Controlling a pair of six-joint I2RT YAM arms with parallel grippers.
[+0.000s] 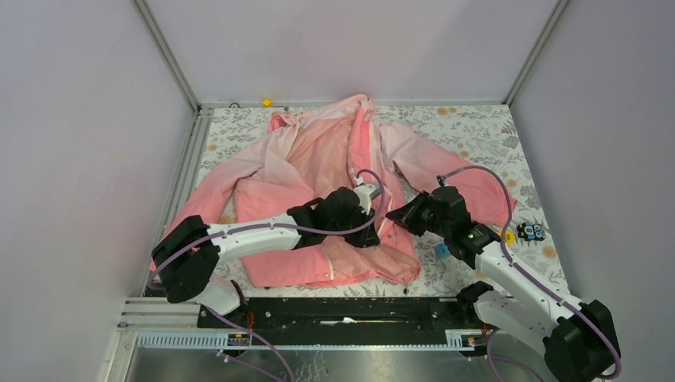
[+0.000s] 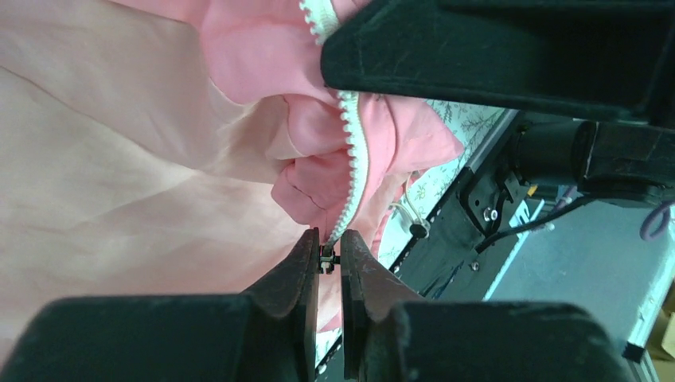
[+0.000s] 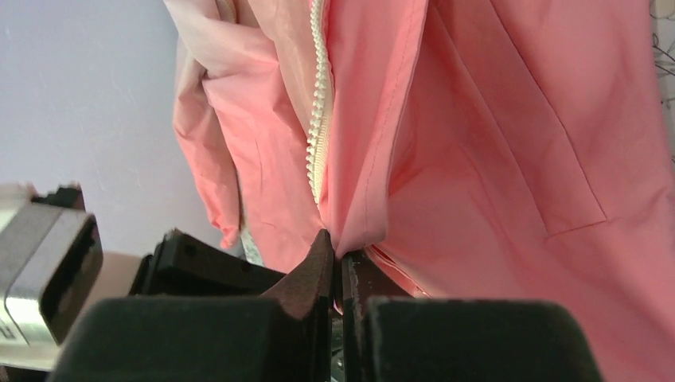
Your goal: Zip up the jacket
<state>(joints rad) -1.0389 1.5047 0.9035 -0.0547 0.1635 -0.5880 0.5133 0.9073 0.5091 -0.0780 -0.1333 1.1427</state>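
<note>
Floral worktop (image 1: 477, 127) is covered by the spread jacket (image 1: 318, 159). At the zipper's (image 2: 354, 159) bottom the pull (image 2: 326, 261) is pinched by left end effector (image 2: 328, 245); the hem (image 3: 358, 227) beside the zipper is clamped by right end effector (image 3: 341, 256). The hem should be held taut, the pull drawn straight.

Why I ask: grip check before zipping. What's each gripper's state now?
Left gripper: shut on the zipper end.
Right gripper: shut on the jacket edge.

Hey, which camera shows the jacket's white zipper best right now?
Left wrist: the zipper teeth run sharply down to a small metal piece pinched by the left gripper. Right wrist shows teeth too, ending above the right gripper, shut on the jacket. Top external: the arms cover its lower part; teeth too small.
</note>
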